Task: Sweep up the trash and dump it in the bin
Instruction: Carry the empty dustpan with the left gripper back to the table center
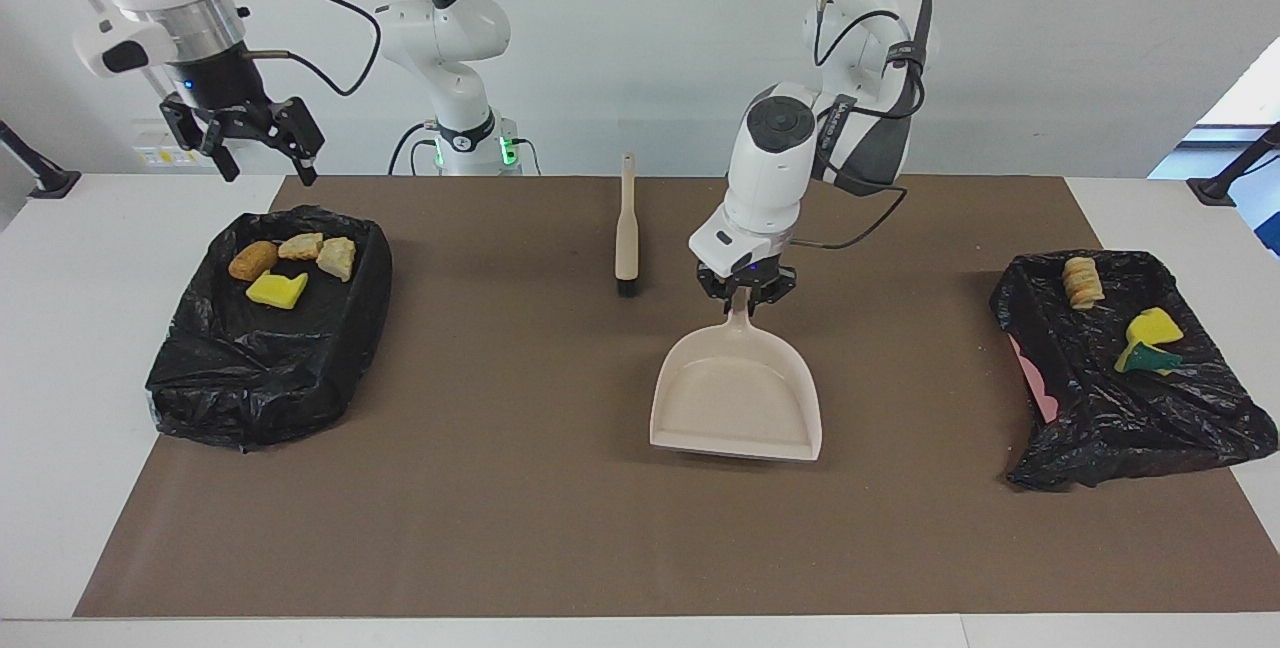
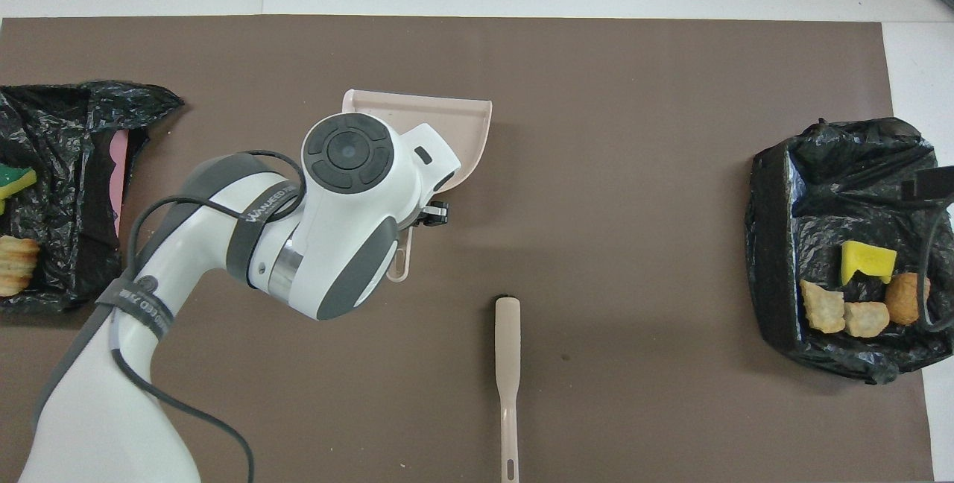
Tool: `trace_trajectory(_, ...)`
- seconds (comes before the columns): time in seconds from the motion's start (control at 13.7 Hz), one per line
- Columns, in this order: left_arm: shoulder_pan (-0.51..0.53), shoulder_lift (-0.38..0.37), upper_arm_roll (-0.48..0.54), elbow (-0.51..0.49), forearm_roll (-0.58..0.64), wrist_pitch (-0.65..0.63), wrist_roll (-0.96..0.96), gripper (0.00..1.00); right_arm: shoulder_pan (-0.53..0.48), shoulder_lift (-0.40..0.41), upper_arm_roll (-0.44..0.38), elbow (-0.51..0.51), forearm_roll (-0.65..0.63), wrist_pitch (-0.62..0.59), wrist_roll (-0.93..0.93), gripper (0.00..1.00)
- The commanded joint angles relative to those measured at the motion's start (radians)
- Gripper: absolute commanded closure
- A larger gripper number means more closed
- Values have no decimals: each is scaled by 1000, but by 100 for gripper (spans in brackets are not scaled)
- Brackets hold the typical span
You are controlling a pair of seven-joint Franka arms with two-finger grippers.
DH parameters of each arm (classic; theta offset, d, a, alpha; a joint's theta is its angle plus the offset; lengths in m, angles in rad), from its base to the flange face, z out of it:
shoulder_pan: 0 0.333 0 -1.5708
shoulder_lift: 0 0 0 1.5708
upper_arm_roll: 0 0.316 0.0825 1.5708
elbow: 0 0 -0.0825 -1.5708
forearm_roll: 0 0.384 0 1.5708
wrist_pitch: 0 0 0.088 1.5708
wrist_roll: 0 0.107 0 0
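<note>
My right gripper (image 1: 258, 150) hangs open, raised above the table edge by the black-lined bin (image 1: 300, 368) holding four scraps (image 1: 290, 268). The brush (image 1: 626, 228) lies near my bases. My left gripper (image 1: 746, 293) clamps the dustpan (image 1: 737, 398) by its handle at mid-table. Three more scraps (image 1: 1125, 318) sit in the other bin (image 1: 1150, 418).

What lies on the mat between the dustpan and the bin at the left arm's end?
Nothing: in the facing view, bare brown mat separates the dustpan from that bin.
</note>
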Motion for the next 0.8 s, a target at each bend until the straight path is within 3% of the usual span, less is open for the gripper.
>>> trace_trajectory(0.0, -57, 97, 22, 146, -25, -27, -87, 100, -5, 10, 22, 26, -22, -27, -34, 0)
trace_trajectory(0.15, -91, 219, 24, 298, -13, -97, -107, 100, -8, 15, 32, 37, -14, -58, -37, 0)
trace_trajectory(0.29, -117, 304, 31, 388, -11, -108, -146, 100, -11, 15, 30, 52, -2, -137, -31, 0)
trace_trajectory(0.73, -160, 322, 28, 391, -10, -96, -170, 100, -7, -5, 49, 37, 32, -144, 11, 0)
